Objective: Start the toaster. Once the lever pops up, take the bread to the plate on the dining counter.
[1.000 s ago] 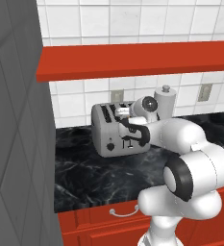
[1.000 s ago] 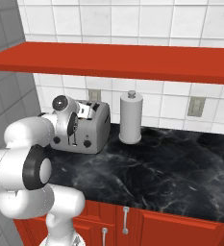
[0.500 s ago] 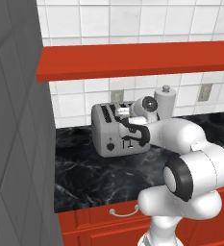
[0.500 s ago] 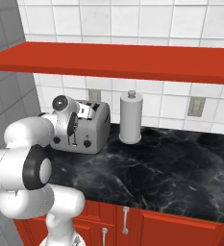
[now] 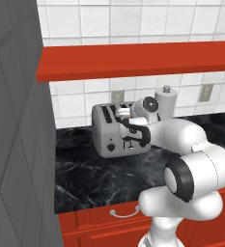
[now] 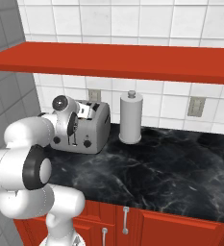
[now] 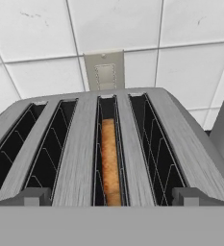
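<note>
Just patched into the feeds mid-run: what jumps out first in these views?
The silver toaster seen from the hand camera, with a golden slice of bread sunk in its third slot from the left, a wall outlet on the white tiles behind it. From the base views, the white arm reaches over the black marble countertop with its gripper open above the toaster, a tall white canister beside it, under a red shelf.

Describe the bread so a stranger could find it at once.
Start at the silver toaster on the black marble countertop under the red shelf. Among its four slots, the bread stands in the third from left in the hand view, the one golden-brown strip.
</note>
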You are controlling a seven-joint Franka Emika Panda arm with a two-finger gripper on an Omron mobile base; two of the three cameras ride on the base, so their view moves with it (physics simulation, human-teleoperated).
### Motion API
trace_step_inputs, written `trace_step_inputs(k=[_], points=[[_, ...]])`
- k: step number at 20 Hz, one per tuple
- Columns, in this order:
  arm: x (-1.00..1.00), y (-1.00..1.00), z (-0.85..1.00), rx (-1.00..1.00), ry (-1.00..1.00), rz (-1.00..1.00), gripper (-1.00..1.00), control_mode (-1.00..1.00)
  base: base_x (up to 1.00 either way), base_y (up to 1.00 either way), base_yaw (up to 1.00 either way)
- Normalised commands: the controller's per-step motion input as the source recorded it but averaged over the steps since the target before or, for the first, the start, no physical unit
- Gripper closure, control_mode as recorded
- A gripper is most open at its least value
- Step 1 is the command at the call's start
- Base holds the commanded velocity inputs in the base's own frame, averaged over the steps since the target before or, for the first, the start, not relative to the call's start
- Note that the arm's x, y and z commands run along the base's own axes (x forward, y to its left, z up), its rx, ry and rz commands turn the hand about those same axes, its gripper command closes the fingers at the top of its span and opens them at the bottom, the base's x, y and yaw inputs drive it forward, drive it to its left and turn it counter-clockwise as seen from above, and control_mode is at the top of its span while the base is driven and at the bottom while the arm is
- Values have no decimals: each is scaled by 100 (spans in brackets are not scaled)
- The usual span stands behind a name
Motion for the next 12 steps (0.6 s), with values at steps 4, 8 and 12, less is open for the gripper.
trace_step_inputs(k=[4,8,12], points=[[0,0,0,0,0,0,-100,-100,0,0,0],[0,0,0,0,0,0,-100,-100,0,0,0],[0,0,0,0,0,0,-100,-100,0,0,0]])
